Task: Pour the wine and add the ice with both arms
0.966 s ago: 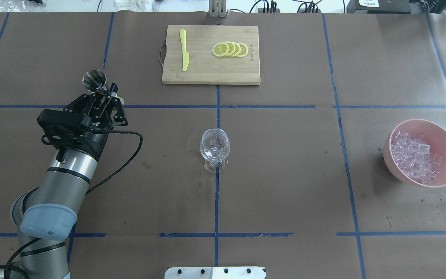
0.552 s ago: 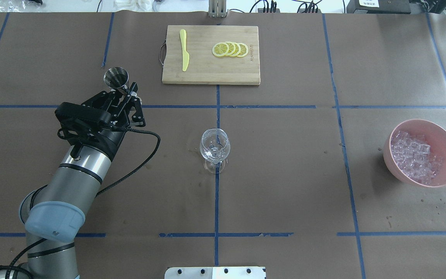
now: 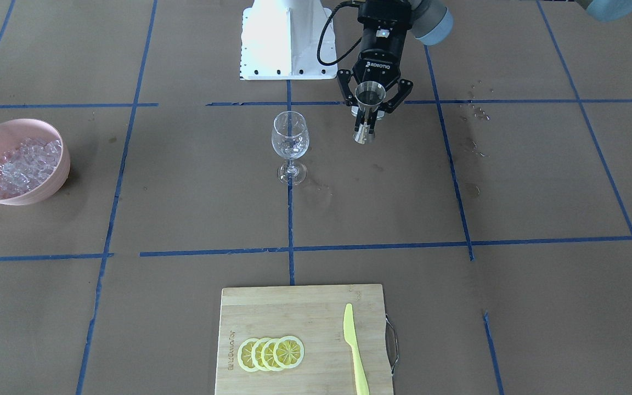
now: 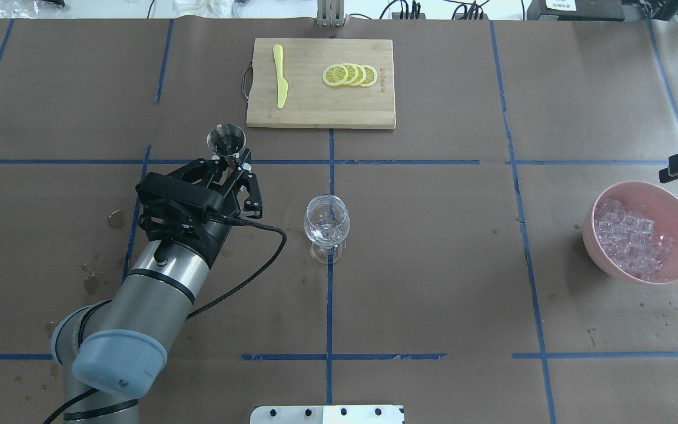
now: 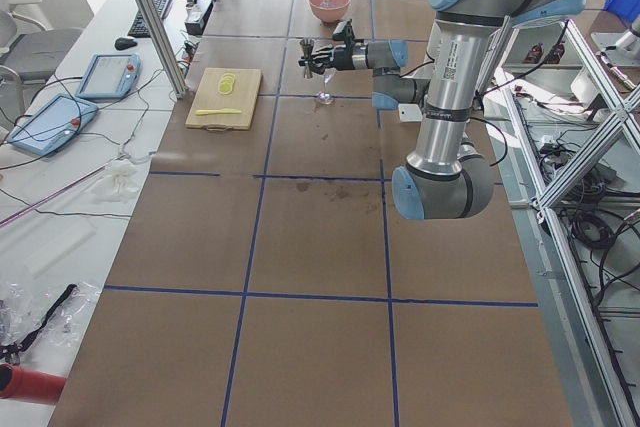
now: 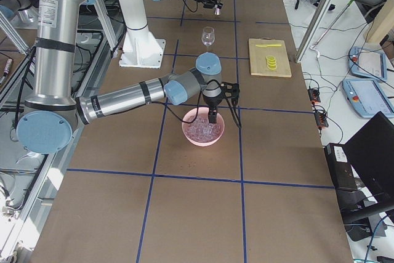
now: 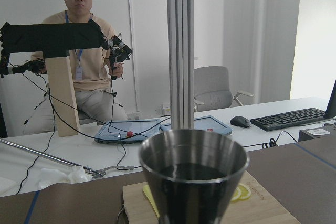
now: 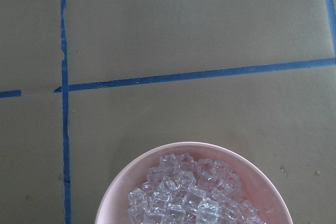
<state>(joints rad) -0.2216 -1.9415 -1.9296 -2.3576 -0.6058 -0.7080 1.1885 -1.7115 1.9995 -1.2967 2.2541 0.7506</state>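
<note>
Fingers of the left gripper [image 4: 234,166], clamped on the jigger [image 4: 226,140], have swung nearer the glass [image 4: 326,221] — pouring looks imminent.

- Ice [image 4: 630,241]: heap of small, glossy, whitish-clear cubes in the pink bowl [image 4: 677,215], on the robot's right side of the table.
- Wine: colourless and not surely made out. In the left wrist view the upper cup of the steel jigger [image 4: 226,138] shows only a dark inside.
- Left arm [image 4: 156,282]: grey-silver, extended forward. Its left gripper [image 4: 234,164] clamps the jigger's waist, holding it upright near the stemmed glass [image 4: 326,224] but apart from it.
- Right arm [image 6: 123,100]: stretched low, with the right gripper [image 6: 212,114] pointing down above the bowl's rim. Jaws wide open.
</note>
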